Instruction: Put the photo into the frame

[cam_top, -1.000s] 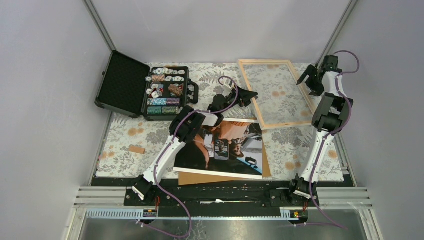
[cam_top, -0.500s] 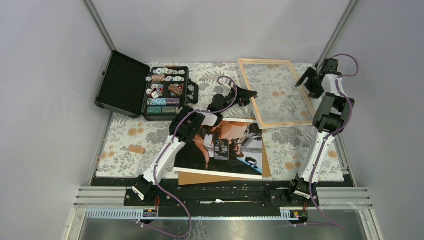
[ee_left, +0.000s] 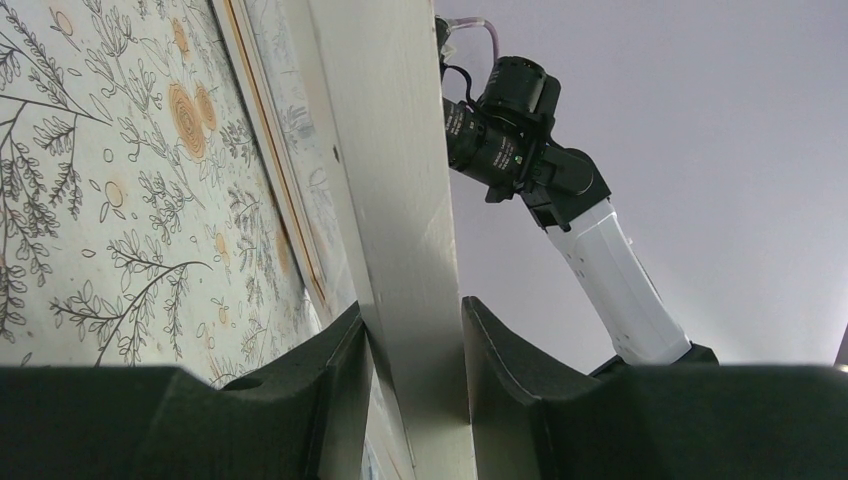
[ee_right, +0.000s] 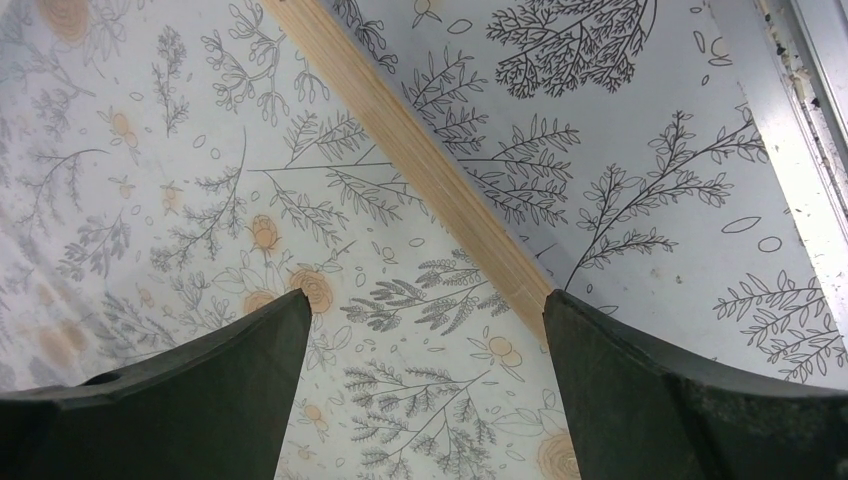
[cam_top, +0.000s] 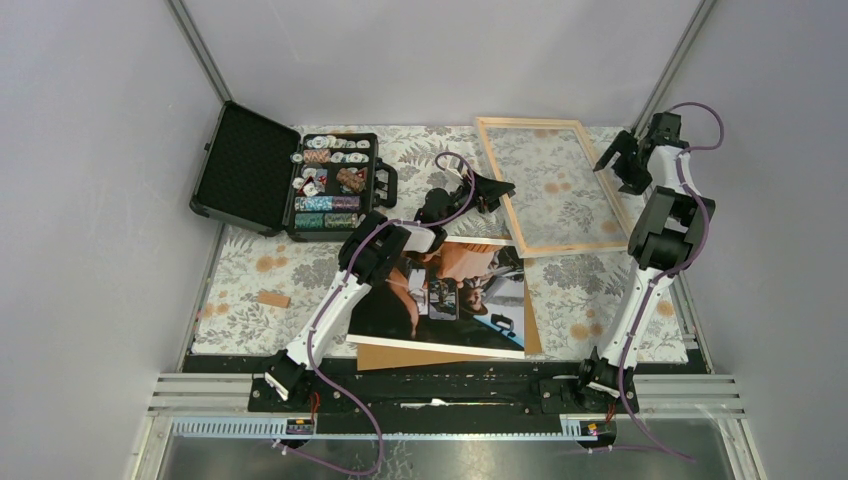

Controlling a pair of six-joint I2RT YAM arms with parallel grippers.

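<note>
The frame [cam_top: 530,124], thin light wood with a clear pane, lies at the back right of the table. My left gripper [cam_top: 493,190] is at its left rail. In the left wrist view the pale rail [ee_left: 390,180] runs up between the two dark fingers, and my left gripper [ee_left: 412,325] is shut on it. My right gripper [cam_top: 620,163] hovers open over the frame's right rail. That wood rail [ee_right: 420,160] crosses between the wide-set fingers of my right gripper [ee_right: 425,320], untouched. The photo [cam_top: 440,300] lies face up near the front centre, held by nothing.
A brown cardboard backing board [cam_top: 440,356] lies under the photo. An open black case of poker chips [cam_top: 300,180] stands at the back left. A small wooden block [cam_top: 272,298] lies at the left. The enclosure's metal rail [ee_right: 800,100] runs close beside the frame's right side.
My right arm has shifted slightly to the right near the frame's right rail. The left gripper, the frame and the photo have not visibly moved.
</note>
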